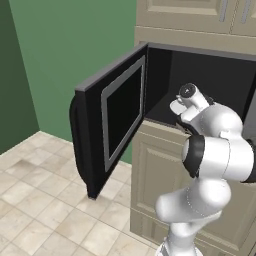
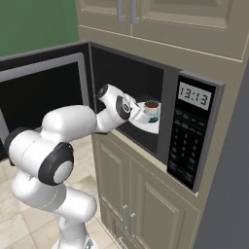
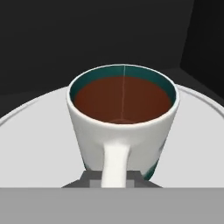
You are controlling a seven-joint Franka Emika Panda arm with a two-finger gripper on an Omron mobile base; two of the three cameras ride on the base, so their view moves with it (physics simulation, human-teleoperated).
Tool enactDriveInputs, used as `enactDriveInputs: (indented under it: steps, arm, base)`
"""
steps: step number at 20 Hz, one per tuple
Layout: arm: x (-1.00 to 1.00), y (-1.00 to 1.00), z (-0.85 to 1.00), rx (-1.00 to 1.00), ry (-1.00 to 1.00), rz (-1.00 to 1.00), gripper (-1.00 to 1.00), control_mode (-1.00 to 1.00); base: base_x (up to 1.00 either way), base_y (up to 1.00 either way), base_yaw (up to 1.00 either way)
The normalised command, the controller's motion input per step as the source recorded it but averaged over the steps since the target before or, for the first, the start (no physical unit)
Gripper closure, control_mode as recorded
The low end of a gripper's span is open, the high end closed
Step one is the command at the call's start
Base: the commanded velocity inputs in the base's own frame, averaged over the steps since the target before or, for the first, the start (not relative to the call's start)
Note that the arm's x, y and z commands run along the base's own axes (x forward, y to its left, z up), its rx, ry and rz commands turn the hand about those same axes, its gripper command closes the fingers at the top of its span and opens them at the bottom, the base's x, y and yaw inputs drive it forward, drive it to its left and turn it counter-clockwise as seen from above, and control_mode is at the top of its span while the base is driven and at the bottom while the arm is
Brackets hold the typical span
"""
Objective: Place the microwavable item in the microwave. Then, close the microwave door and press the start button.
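Mug (image 3: pixel 124 118) handle pinched between the closed gripper (image 3: pixel 114 177) fingers, mug sitting on turntable plate (image 3: pixel 39 131) inside microwave (image 2: pixel 146 78). Placing step; next: release, retract, swing microwave door (image 1: pixel 112 120) shut.

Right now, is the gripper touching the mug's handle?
Touching. The hand view shows the gripper with its dark fingertips pressed against both sides of the mug handle.

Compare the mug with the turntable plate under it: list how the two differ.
The mug stands upright and deep, holding dark brown liquid; the turntable plate lies flat and wide.
The mug has a teal inner rim and a side handle; the plate is plain white with none.
The mug is the smaller, sitting on the plate.
Both are round, pale, and inside the microwave.
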Motion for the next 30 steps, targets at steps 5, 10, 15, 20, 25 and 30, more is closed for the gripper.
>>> enactDriveInputs:
  steps: [5, 10, 15, 20, 25, 30]
  arm:
    - [-0.19, 0.0, 0.03, 0.0, -0.15, 0.0, -1.0, -1.0]
    - [-0.45, 0.11, 0.31, -0.02, -0.12, 0.02, -1.0, -1.0]
    - [-0.56, 0.2, 0.65, -0.02, -0.1, 0.05, -1.0, -1.0]
    - [-0.57, 0.46, 0.74, -0.03, 0.0, 0.07, -1.0, -1.0]
    - [-0.71, 0.53, 0.52, -0.05, 0.09, 0.08, -1.0, -1.0]
    - [-0.95, 0.63, 0.16, -0.07, 0.04, 0.09, -1.0, -1.0]
  base:
    - [0.0, 0.0, 0.0]
    - [0.0, 0.0, 0.0]
    - [0.0, 0.0, 0.0]
    - [0.0, 0.0, 0.0]
    - [0.0, 0.0, 0.0]
    - [0.0, 0.0, 0.0]
